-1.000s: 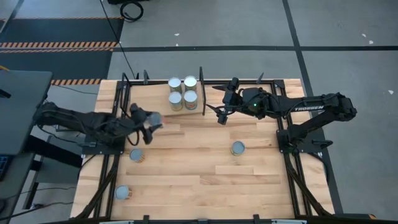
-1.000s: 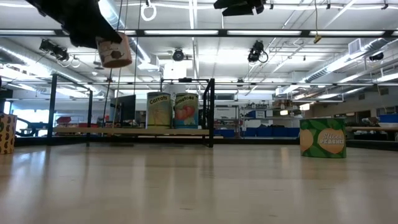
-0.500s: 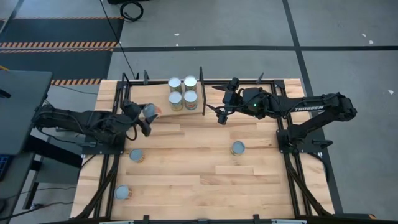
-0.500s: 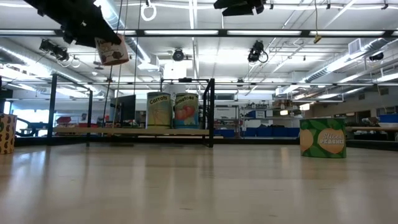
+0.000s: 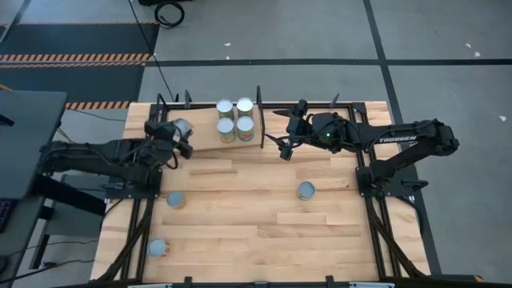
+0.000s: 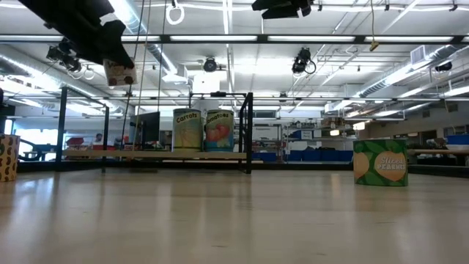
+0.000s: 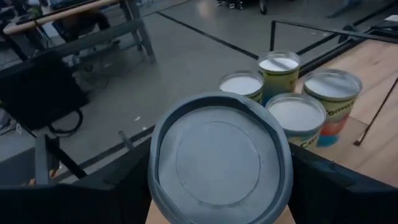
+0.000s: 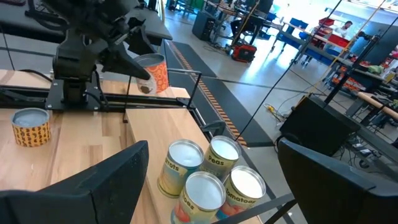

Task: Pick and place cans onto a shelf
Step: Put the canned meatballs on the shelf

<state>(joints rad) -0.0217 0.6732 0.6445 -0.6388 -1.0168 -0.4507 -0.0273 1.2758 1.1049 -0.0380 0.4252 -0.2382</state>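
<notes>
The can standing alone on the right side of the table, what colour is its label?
Green with orange patches on the lone can, best seen in the low view.

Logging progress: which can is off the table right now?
The can held in the left gripper, raised beside the shelf. Four cans stand on it; three rest on the table.

Four cans (image 5: 234,118) were seen clustered upper centre on the shelf (image 5: 206,136), just left of the black divider (image 5: 259,116). The left gripper (image 5: 178,136) was held at the upper left, closed around a can (image 5: 182,126). The right gripper (image 5: 285,134) was positioned just right of the divider, fingers apart. Three loose cans were noted: lower left (image 5: 158,248), left of centre (image 5: 175,199), and right of centre (image 5: 306,190) on the table (image 5: 256,224).
</notes>
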